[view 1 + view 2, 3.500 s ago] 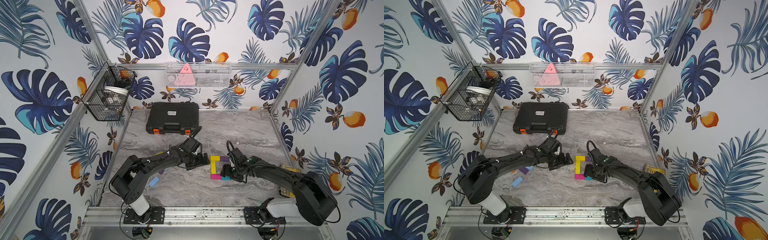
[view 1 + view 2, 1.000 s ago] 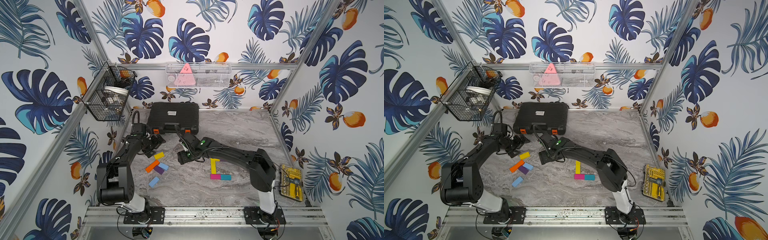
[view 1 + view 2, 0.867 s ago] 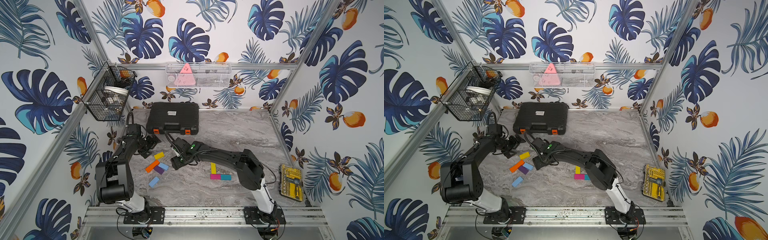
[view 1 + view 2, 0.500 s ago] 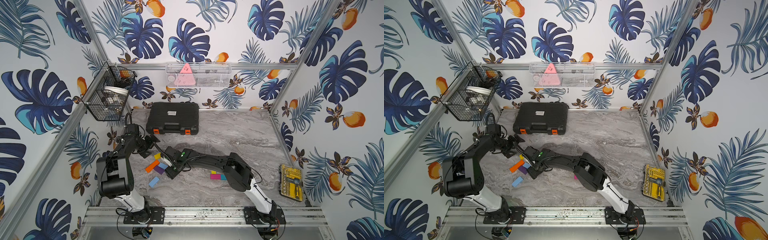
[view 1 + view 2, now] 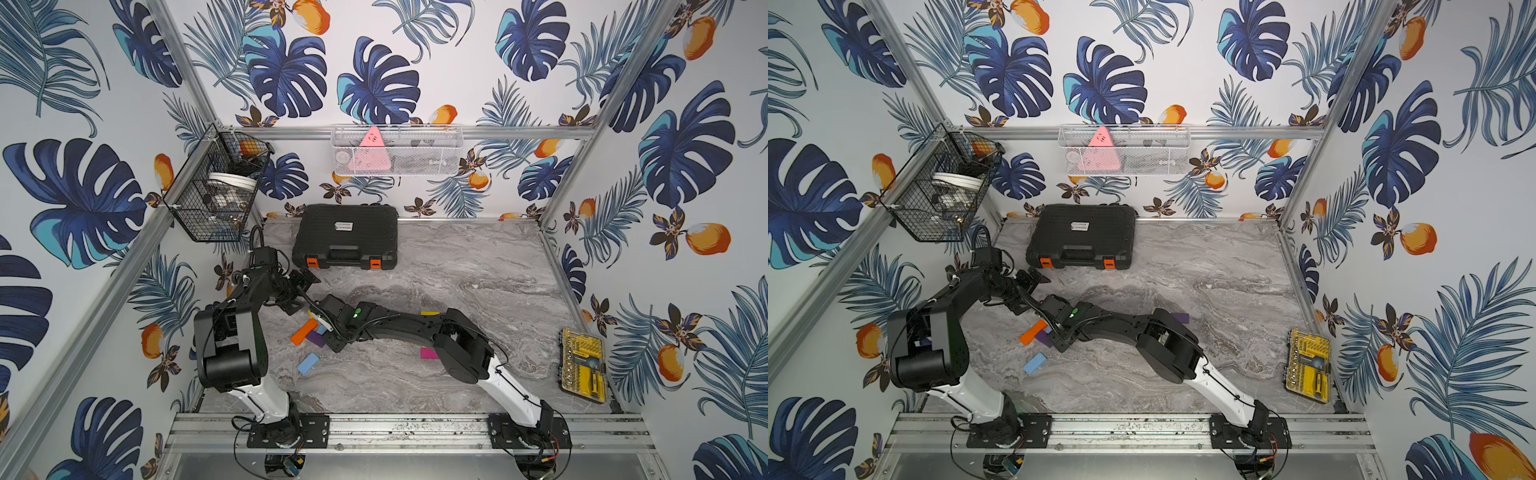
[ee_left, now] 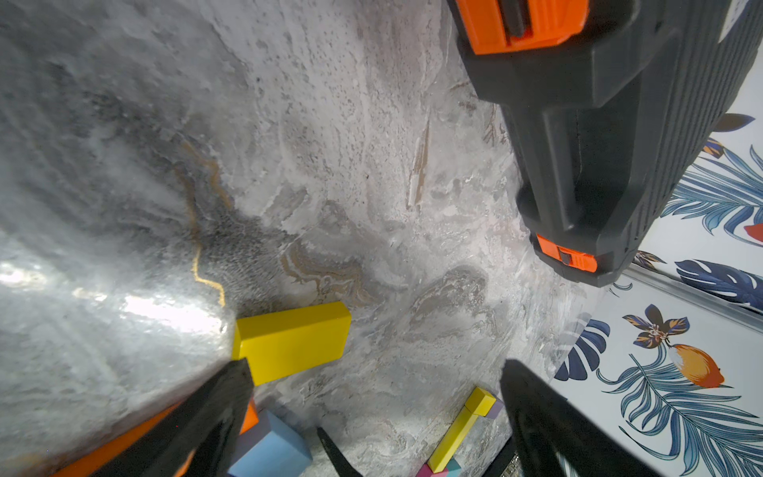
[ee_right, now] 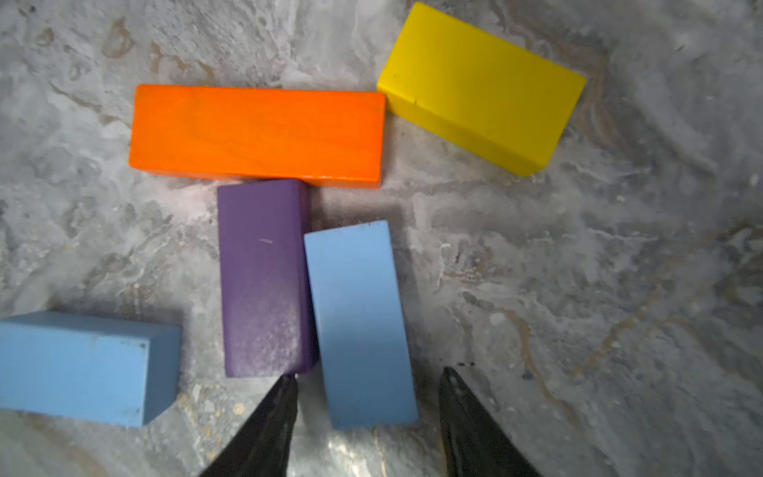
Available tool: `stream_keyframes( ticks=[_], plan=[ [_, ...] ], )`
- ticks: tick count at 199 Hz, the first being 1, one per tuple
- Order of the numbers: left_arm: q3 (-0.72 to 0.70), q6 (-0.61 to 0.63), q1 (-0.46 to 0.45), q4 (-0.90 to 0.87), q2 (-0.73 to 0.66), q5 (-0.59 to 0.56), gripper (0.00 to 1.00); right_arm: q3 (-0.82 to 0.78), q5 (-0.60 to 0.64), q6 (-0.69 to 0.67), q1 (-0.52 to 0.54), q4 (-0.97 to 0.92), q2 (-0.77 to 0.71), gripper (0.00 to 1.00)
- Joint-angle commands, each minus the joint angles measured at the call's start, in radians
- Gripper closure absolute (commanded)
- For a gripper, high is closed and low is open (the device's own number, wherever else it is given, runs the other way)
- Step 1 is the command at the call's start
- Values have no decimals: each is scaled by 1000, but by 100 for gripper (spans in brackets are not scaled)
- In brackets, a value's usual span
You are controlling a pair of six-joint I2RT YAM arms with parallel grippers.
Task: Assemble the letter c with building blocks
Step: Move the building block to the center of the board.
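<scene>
The right hand point(image 7: 367, 376) reaches across the counter point(image 5: 457, 270) to the loose pile on the robot's left. Its fingers stand partly spread on either side of the near end of a light blue block point(image 7: 359, 322) — straddling it, with a sliver of counter showing beside one finger, so not yet pinched. That block lies flat with its long side against a purple block point(image 7: 264, 276), which is probably why one fingertip sits right at the seam: it must wedge in without dragging the purple one along. An orange block point(image 7: 256, 134), a yellow block point(image 7: 479, 86) and a second light blue block point(image 7: 78, 367) lie close by. The left hand point(image 6: 375, 365), spread wide and empty, hangs near the black case point(image 5: 345, 237) — likely parked clear of the reach. The started letter, a long yellow block point(image 6: 456, 435) with small pieces at both ends, lies well apart from the pile.
</scene>
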Motion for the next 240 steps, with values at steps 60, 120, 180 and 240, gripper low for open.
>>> stream_keyframes(
  ticks=[60,120,180,240],
  plan=[
    [4,13,1,-4,-4,22,1,-93,-5,-37,-6,33,-75,78],
    [-1,30,-60,-26,-34,13,1,-383,-6,34,-70,104,-295,79],
    [-62,-15,-259,15,-75,-20,1,-627,1,49,-187,126,-450,75],
    [-79,-122,-445,114,-31,-49,1,-715,67,93,-227,111,-510,33]
  ],
)
